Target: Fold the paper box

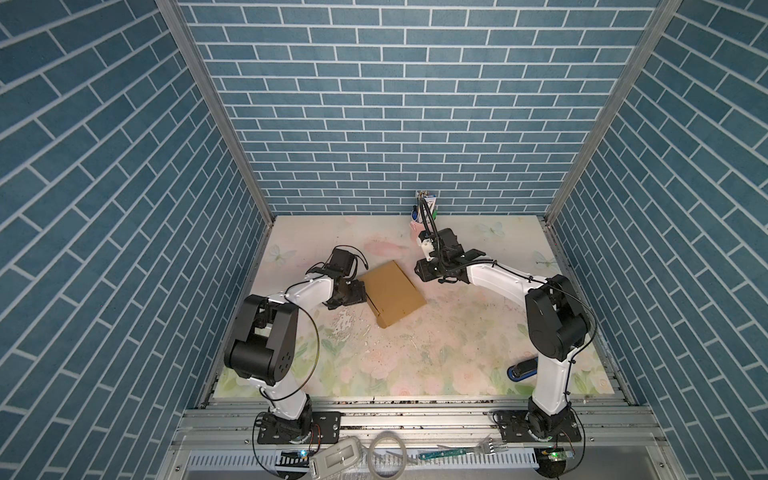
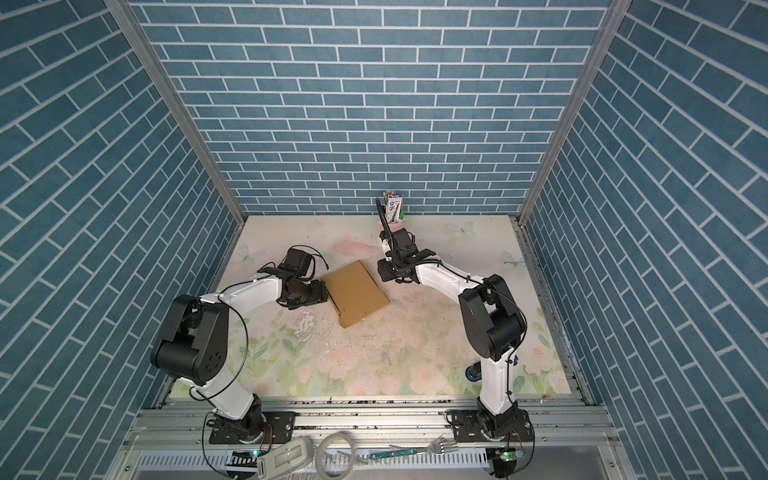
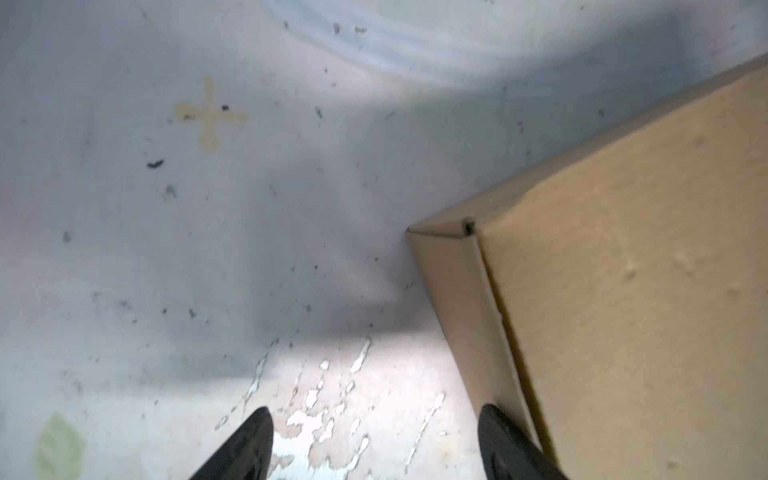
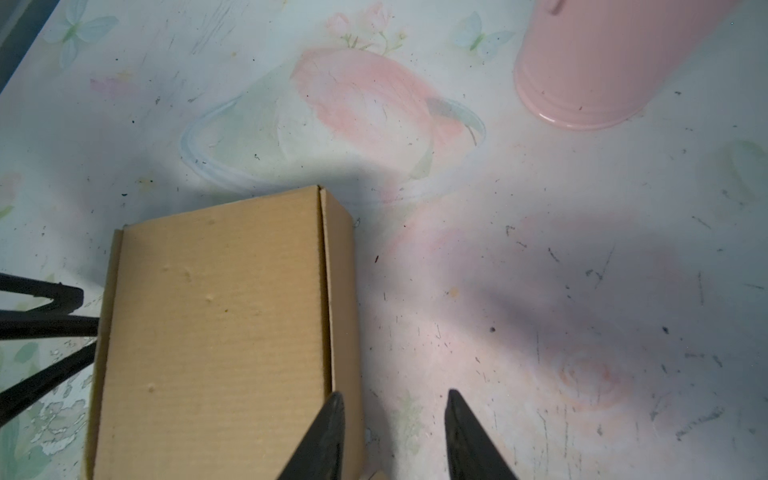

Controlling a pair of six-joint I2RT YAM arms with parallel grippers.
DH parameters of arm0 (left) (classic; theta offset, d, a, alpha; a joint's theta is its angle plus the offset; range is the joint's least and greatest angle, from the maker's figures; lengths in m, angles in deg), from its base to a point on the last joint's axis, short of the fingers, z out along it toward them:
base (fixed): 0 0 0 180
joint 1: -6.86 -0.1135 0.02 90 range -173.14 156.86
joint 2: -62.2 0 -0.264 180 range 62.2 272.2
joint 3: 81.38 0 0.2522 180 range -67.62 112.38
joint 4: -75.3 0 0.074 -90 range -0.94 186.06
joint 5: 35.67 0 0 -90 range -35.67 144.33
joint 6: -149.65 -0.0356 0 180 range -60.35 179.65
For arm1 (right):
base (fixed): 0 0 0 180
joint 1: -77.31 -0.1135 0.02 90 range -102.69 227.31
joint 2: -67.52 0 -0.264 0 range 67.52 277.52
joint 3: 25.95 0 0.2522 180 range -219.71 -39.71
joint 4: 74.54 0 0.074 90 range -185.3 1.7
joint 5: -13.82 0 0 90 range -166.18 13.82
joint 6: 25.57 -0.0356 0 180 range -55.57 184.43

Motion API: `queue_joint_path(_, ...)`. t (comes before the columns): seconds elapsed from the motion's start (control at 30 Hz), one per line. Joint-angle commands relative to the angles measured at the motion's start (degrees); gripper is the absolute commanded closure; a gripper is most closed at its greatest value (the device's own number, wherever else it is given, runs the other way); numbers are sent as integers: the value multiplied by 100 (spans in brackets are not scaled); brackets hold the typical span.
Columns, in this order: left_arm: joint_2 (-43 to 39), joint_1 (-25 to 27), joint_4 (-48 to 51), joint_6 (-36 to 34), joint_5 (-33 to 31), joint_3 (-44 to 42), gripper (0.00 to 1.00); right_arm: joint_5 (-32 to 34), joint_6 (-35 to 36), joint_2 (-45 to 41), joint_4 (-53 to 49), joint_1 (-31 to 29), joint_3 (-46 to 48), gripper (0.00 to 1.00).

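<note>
The paper box (image 1: 392,293) (image 2: 355,293) is a closed, shallow brown cardboard box lying flat and turned at an angle on the flowered mat. My left gripper (image 1: 360,293) (image 3: 376,415) is open beside the box's left side. One of its fingertips (image 3: 492,419) is close against the side wall (image 3: 453,299), and only bare mat lies between the jaws. My right gripper (image 1: 419,270) (image 4: 395,395) hovers open and empty at the box's far right edge (image 4: 338,291). One right fingertip (image 4: 336,407) is over that edge. Nothing is held.
A pink cup (image 4: 590,70) (image 1: 417,226) holding pens stands at the back near the wall, close behind my right wrist. A blue and black object (image 1: 521,370) lies by the right arm's base. A peeled patch (image 1: 349,326) marks the mat in front of the box.
</note>
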Motion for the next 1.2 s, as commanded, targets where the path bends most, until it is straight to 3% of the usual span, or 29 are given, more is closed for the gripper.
queue_joint_path(0.0,307,-10,65,-43,203,372,21,-7,-7,179,-101,6,-97,59)
queue_joint_path(0.3,692,188,110,-20,360,809,21,-59,-586,91,178,-31,459,63)
queue_joint_path(0.53,716,588,126,-3,287,785,21,275,-941,-266,521,-298,1118,64)
queue_joint_path(0.97,-338,992,-168,280,205,-614,21,590,-1600,-928,845,-1071,2045,64)
queue_joint_path(1.17,-832,1009,-108,345,90,-1114,20,706,-1834,-1239,990,-1147,2409,64)
